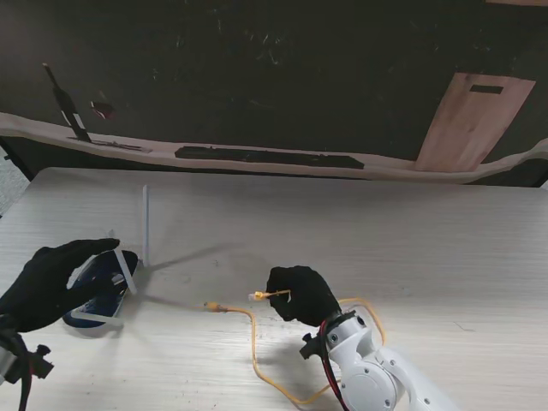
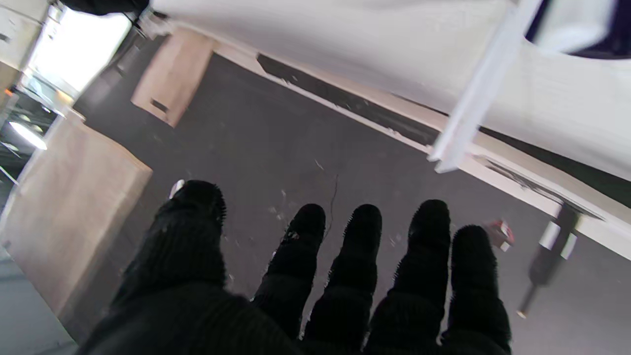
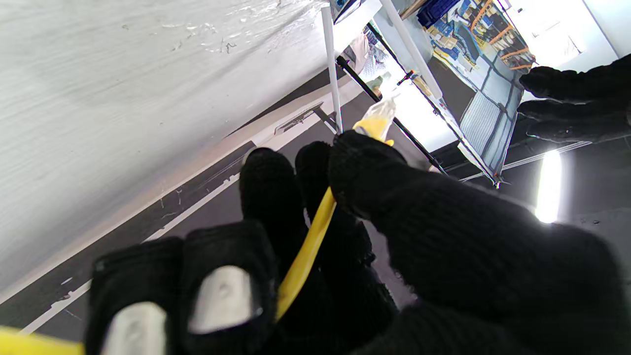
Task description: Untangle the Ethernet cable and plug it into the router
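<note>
Right hand pinches the yellow cable's plug, pointing left at the router; left hand hovers spread above it.

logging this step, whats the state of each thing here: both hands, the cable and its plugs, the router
right hand: shut on Ethernet cable just behind one plug
Ethernet cable: unplugged, looped loosely on table
held plug: lifted, pointing toward router
other plug: lying free on table
router: flat, two antennas up
left hand: hovering above router

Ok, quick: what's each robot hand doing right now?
Left robot hand: open, hovering above the dark blue router.
Right robot hand: shut on the yellow Ethernet cable.
</note>
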